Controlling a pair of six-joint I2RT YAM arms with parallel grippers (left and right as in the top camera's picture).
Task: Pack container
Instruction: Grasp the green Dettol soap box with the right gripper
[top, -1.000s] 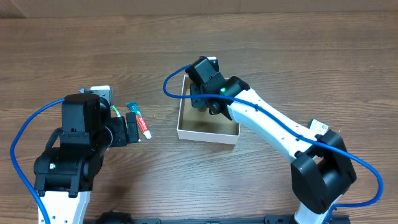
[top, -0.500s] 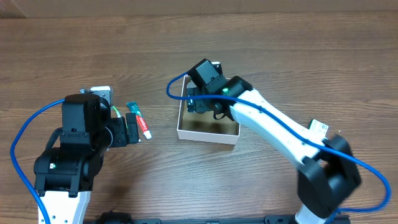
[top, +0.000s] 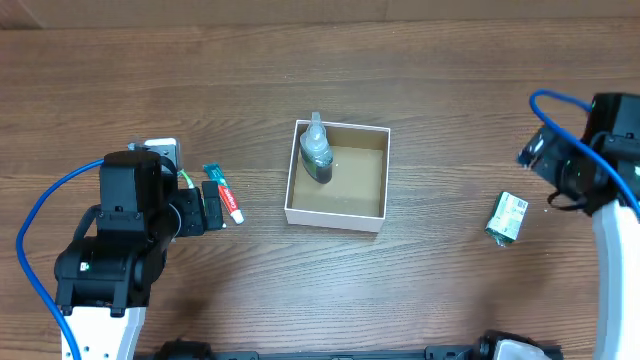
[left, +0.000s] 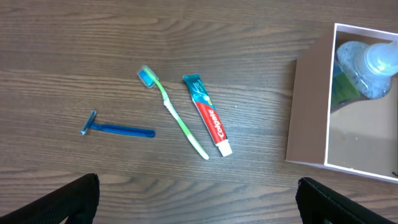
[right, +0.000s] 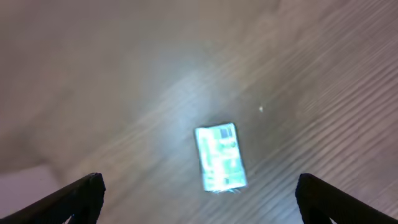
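The container (top: 334, 215), a square shallow box that is white outside and brown inside, sits mid-table. A clear bottle with dark green liquid (top: 317, 156) stands in its left part, also seen in the left wrist view (left: 364, 68). My left gripper (top: 210, 215) is open above bare wood (left: 199, 208), just short of a red-and-white toothpaste tube (left: 208, 115), a green toothbrush (left: 177, 118) and a blue razor (left: 115, 129). Far to the right, my right gripper (top: 548, 160) is open and empty (right: 199, 202), hovering over a small green packet (right: 221, 157). The right wrist view is blurred.
The green packet (top: 509, 217) lies on the wood right of the container, apart from it. The toothpaste tube (top: 228, 200) lies between my left gripper and the container's left wall (left: 308, 118). My left arm's body covers the table's left front.
My right arm has swung from over the container to the far right, leaving the bottle inside it with its jaws now open. The left arm has not moved.
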